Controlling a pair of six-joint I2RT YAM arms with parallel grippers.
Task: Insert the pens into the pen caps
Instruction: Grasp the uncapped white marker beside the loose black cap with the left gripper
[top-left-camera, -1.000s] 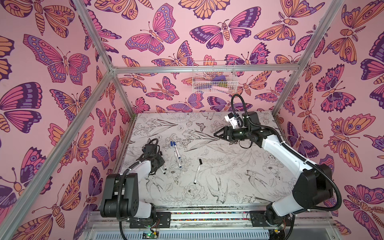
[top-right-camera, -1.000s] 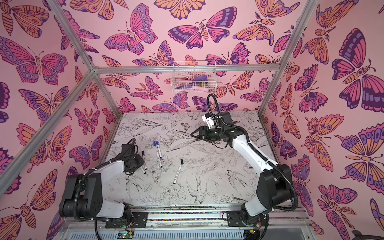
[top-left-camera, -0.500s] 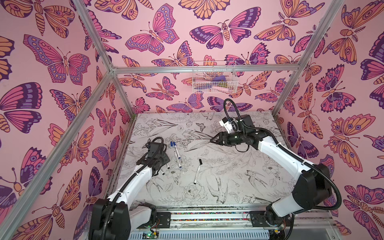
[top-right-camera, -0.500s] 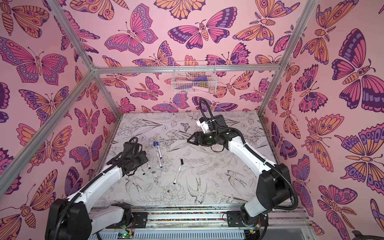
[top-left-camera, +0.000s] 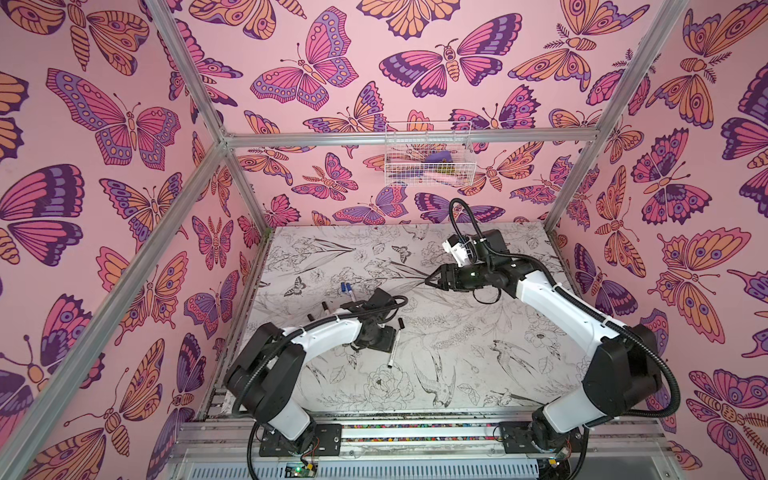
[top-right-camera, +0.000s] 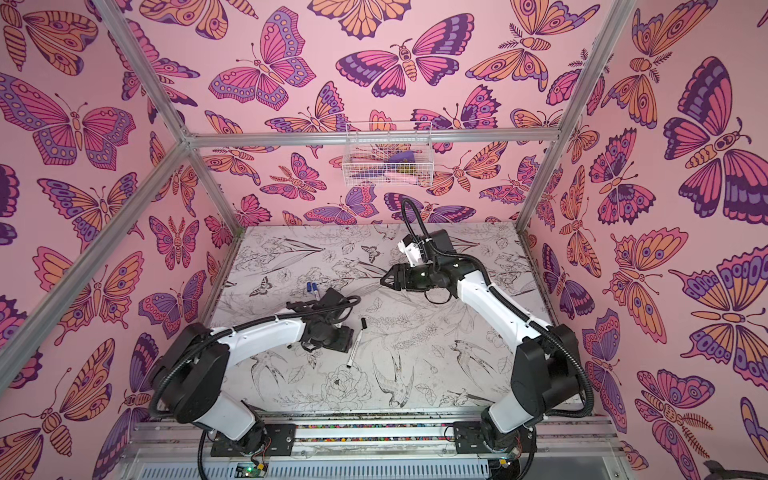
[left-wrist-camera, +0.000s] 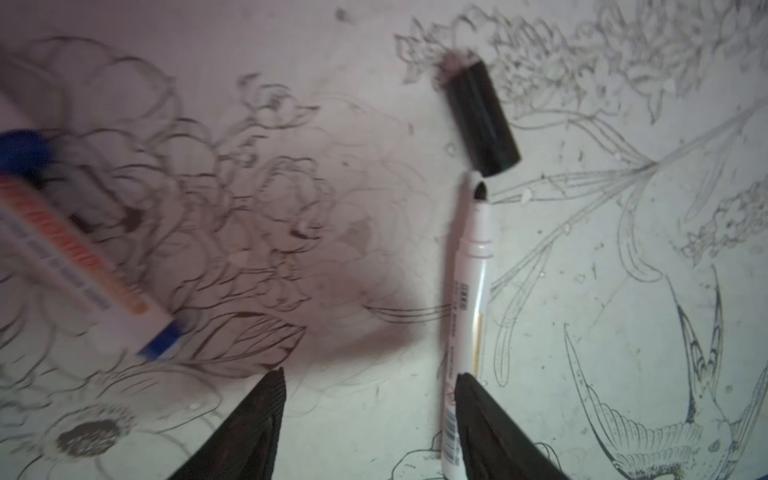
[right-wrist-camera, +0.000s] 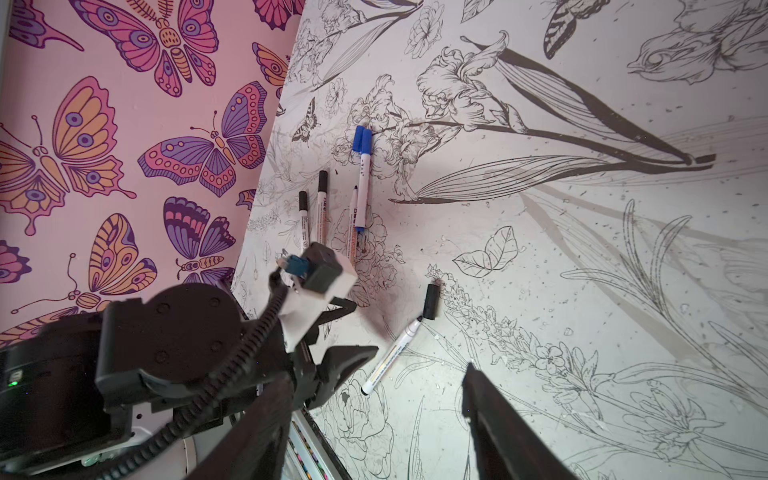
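Left wrist view shows the left gripper (left-wrist-camera: 370, 372) spread wide and empty, a slim white-barrelled, black-tipped pen (left-wrist-camera: 467, 291) lying on the flower-printed table (left-wrist-camera: 623, 374) beside one finger (left-wrist-camera: 490, 428), its tip just beside a stubby black plastic cap (left-wrist-camera: 482, 120); the right gripper (right-wrist-camera: 378, 370) gapes empty.

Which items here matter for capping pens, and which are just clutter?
Job:
- uncapped black pen
- loose black cap
- blue pens
- capped black pens

Lying about:
- wire basket on the back wall, with its contents
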